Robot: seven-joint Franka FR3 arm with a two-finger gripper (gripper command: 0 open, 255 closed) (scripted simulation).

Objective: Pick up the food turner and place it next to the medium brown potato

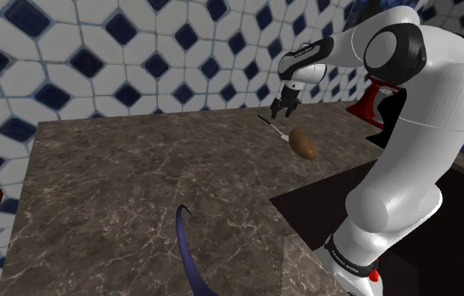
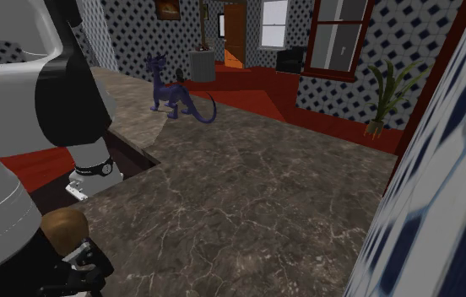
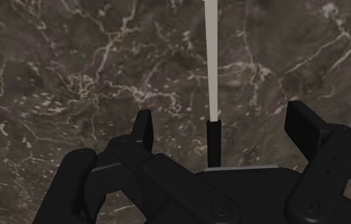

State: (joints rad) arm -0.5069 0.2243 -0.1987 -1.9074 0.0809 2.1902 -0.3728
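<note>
Nearest to the wrist camera are the two black fingers [image 3: 144,130] of the gripper [image 3: 223,124], and they stand wide apart with nothing clasped. Going across from one finger to the other, the food turner [image 3: 211,57] lies between them on the dark marbled countertop [image 3: 72,76]. Its short black handle [image 3: 213,143] is about in the middle of the gap and touches neither finger, and its pale shaft runs straight away from the gripper. In the shoulder view the turner lies just under the gripper [image 1: 285,108], and the brown potato [image 1: 303,143] is just beyond, close to the turner's far end; I cannot tell if they touch. I judge the thin handle to be the main danger. If the fingers close too high, they may meet above it and take nothing; if too low, their tips may press on the countertop. A grip at the handle's end may also let the long shaft sag and twist. Its swinging end could then push the potato and make it roll.
</note>
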